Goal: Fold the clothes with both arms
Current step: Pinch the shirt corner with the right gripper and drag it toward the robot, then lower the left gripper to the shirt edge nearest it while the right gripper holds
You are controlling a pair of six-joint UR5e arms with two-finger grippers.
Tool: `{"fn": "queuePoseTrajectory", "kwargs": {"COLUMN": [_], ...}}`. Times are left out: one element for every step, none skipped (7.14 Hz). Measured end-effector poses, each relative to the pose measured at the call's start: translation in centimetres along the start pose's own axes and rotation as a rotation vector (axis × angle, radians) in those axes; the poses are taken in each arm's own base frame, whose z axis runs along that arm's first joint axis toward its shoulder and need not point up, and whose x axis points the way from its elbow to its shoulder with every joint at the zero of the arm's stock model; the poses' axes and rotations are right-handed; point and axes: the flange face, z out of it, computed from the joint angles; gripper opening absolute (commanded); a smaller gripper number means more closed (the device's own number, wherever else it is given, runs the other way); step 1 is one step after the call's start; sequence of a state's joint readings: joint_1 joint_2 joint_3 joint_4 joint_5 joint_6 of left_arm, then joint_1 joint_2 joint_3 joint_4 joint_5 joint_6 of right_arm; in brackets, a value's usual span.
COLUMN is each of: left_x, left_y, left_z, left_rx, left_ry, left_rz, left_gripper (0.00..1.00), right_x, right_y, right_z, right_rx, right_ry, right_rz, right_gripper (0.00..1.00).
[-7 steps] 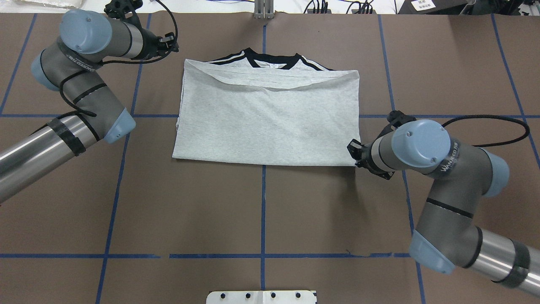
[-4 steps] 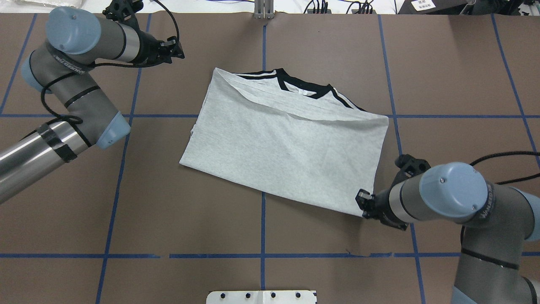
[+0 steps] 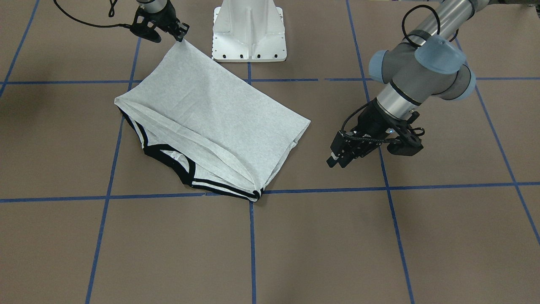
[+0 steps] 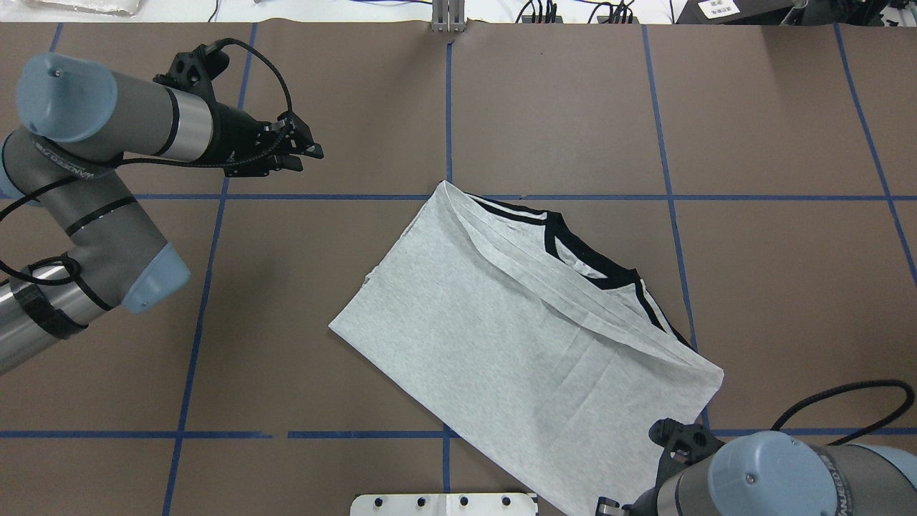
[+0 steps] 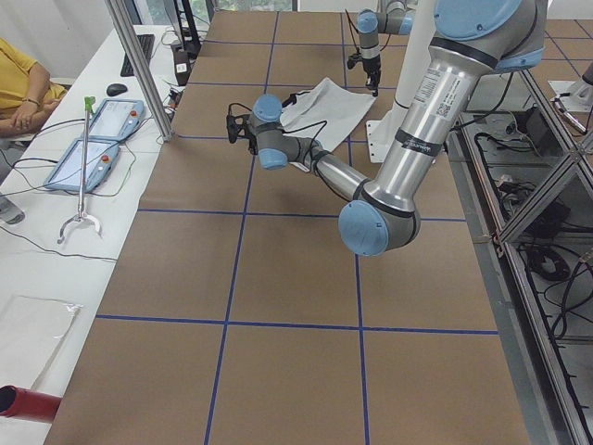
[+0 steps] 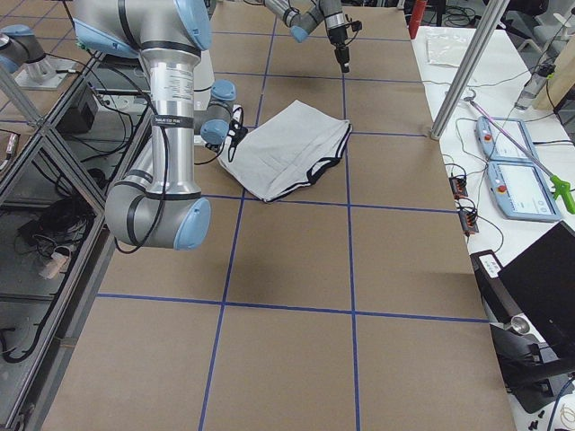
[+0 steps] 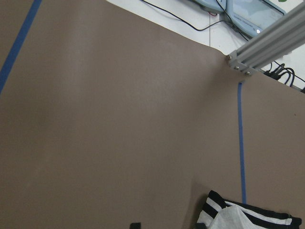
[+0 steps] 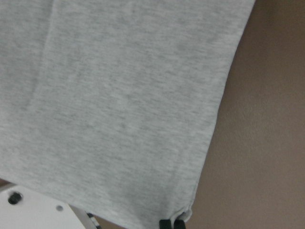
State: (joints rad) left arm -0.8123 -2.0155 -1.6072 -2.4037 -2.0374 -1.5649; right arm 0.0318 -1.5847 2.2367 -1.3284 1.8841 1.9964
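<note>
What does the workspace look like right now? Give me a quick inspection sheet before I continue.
surface: brown paper table with a blue tape grid.
job's things: grey T-shirt, folded, lying diagonally, black collar showing along one edge.
clutter: nothing seen.
end effectors: right end effector shut on the T-shirt's corner near the white pedestal; left end effector open, apart from the T-shirt.
cables: black cable loops over the table's right side, clear of the T-shirt.
surroundings: side bench with teach pendants; a person beside it.
</note>
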Motion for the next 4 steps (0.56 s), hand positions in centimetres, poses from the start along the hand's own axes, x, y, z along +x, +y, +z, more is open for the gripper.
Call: {"fn": "queuePoseTrajectory", "kwargs": {"left_x": [0.1, -0.6, -1.2, -2.0], "left_y": [1.8, 4.1, 6.8, 9.7], "left_z": [0.3, 0.6, 0.9, 1.9], "left_rx": [-0.026, -0.056, -0.086, -0.101], "left_ry": [0.006, 0.0, -0.006, -0.023], "left_rz": [-0.035, -0.08, -0.134, -0.187], "left_gripper": [0.54, 0.58, 0.62, 0.65], "right_x": [0.3, 0.0, -0.7, -1.6], "right_y": [0.8, -0.2, -2.7, -6.1], "right_z": [0.2, -0.6, -2.2, -4.7], "right_rx": [-0.012, 0.004, 0.044, 0.102], "right_ry": [0.007, -0.01, -0.047, -0.101], "right_rz": [-0.001, 0.025, 0.067, 0.121], "right_gripper": [1.0, 1.0, 1.0, 1.0]}}
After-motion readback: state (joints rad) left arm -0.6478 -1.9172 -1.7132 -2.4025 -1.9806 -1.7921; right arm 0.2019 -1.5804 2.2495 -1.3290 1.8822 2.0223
